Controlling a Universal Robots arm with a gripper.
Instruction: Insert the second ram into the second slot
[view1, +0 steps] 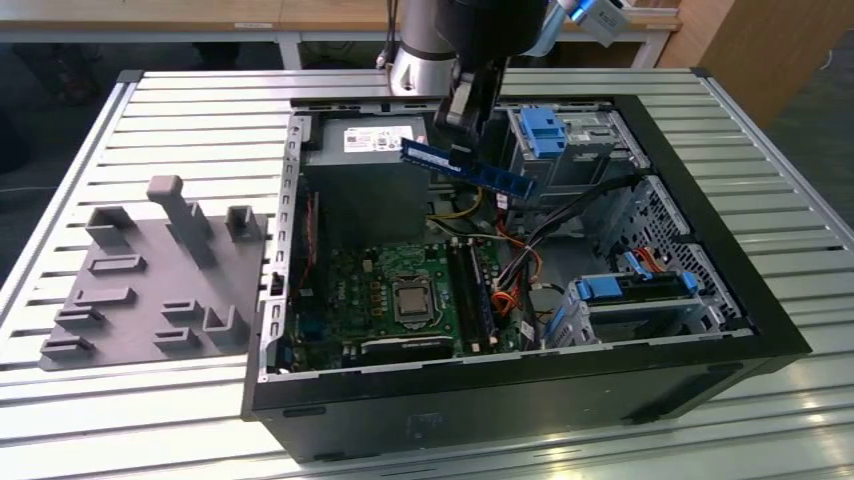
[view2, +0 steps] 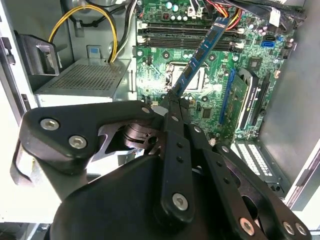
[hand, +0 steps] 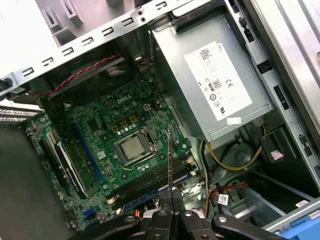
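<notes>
- Black-fingered and clenched: grips the second ram near its middle, with the gripper hanging above the open computer case in the exterior view.
- Holds the blue strip in the air, tilted, between the power supply and the blue drive-bay clip, well clear of the motherboard lying lower in the case.
- Seen in the second wrist view with fingers pinched near the strip's middle, the second ram slanting away across the green board toward the memory slots.
- Seen edge-on in the first wrist view as a thin line rising from the closed fingertips, the CPU socket just beside that line and the slots crossing behind it.
- Not seated: touches no slot, no part of the board.
- Cannot tell whether another module already sits in a slot.
- Outside the case, at the exterior view's left: grey fixture plate on the slatted metal table.
</notes>
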